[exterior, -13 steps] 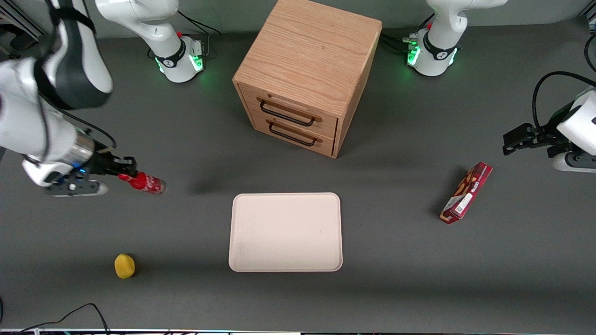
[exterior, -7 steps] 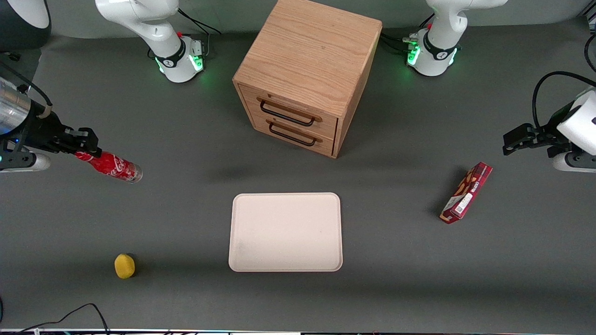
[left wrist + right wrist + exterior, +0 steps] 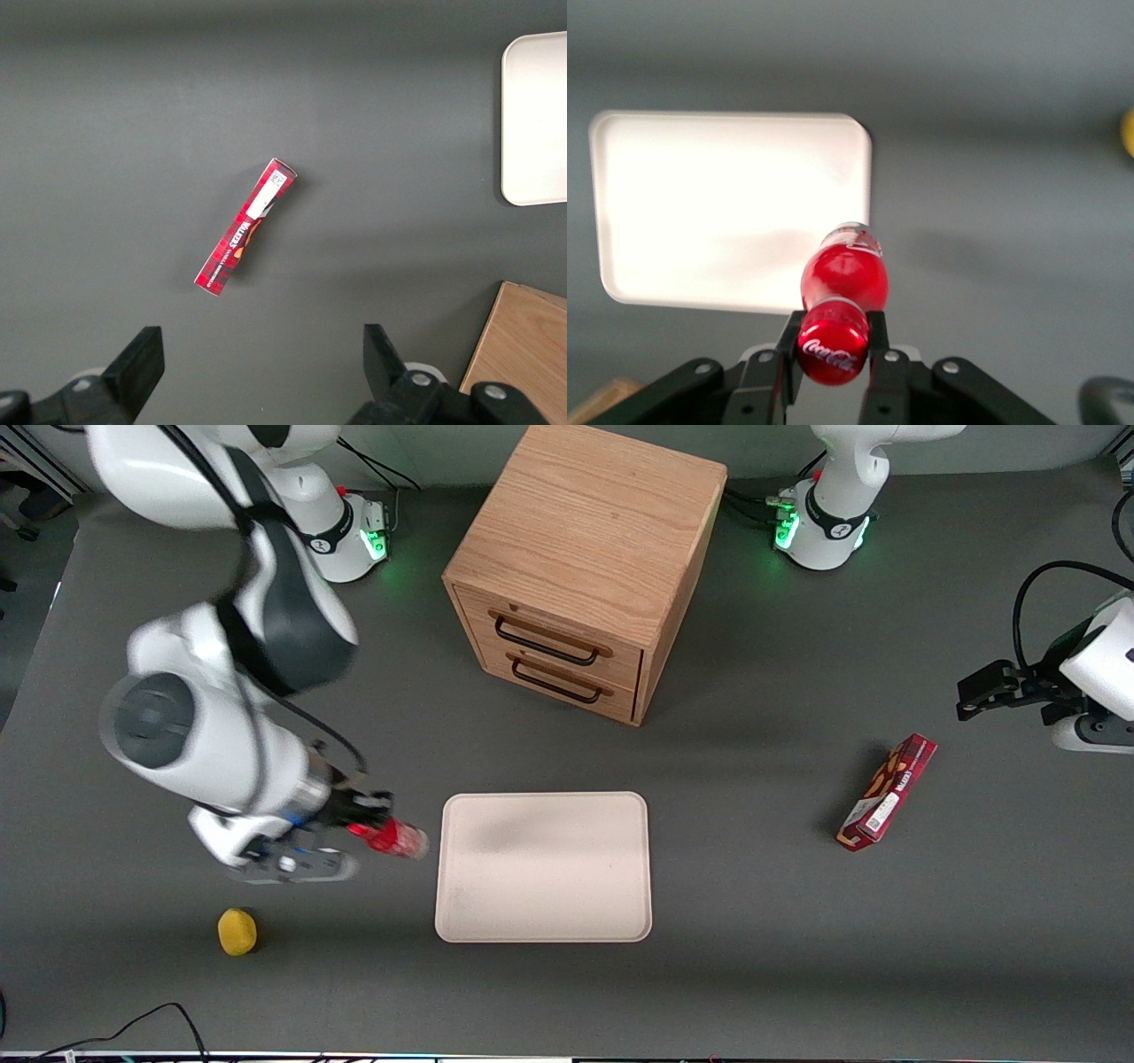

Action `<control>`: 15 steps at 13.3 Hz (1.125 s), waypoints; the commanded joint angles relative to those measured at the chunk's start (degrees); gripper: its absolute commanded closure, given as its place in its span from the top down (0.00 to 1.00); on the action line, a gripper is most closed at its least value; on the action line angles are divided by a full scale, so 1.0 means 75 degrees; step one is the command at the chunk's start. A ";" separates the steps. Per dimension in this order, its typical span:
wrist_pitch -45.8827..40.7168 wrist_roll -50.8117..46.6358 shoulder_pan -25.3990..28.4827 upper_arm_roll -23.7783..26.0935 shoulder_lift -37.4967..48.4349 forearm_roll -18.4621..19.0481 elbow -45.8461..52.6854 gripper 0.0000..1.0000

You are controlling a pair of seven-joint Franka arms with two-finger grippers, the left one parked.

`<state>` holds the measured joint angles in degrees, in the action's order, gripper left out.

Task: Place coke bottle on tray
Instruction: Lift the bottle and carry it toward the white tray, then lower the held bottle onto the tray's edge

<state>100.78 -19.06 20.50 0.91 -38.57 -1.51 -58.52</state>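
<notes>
My right gripper [image 3: 361, 825] is shut on the cap end of the small red coke bottle [image 3: 392, 839]. The bottle hangs nearly upright in the air, its clear base pointing down. The cream-white tray [image 3: 542, 866] lies flat on the table, nearer the front camera than the cabinet. The bottle's base hangs just beside the tray's short edge on the working arm's side. In the right wrist view the fingers [image 3: 788, 341] clamp the red cap of the bottle [image 3: 843, 282], and the bottle's base overlaps a corner of the tray [image 3: 700, 204]. My gripper shows there too [image 3: 832, 341].
A wooden drawer cabinet [image 3: 585, 567] stands farther from the front camera than the tray. A yellow lemon-like object [image 3: 236, 931] lies nearer the camera than my gripper. A red snack box [image 3: 887, 791] lies toward the parked arm's end of the table, also in the left wrist view [image 3: 245, 227].
My right arm has swung from the table's working-arm end toward the tray, carrying the bottle. The bottle's base has come right up to the tray's short edge.
</notes>
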 commanded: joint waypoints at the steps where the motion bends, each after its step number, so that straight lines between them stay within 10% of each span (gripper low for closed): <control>1: 0.0750 -0.0096 0.0662 -0.0611 -0.0903 0.0014 0.0771 0.00; 13: 0.1785 0.0443 0.0770 -0.0848 -0.1901 0.0119 0.0689 0.00; 14: 0.1785 0.0467 0.0759 -0.0848 -0.1901 0.0131 0.0631 0.06; 15: 0.1785 0.0478 0.0758 -0.0848 -0.1901 0.0131 0.0596 0.35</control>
<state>114.46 -16.87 26.07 -4.92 -51.98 -1.08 -56.01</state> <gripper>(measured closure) 0.687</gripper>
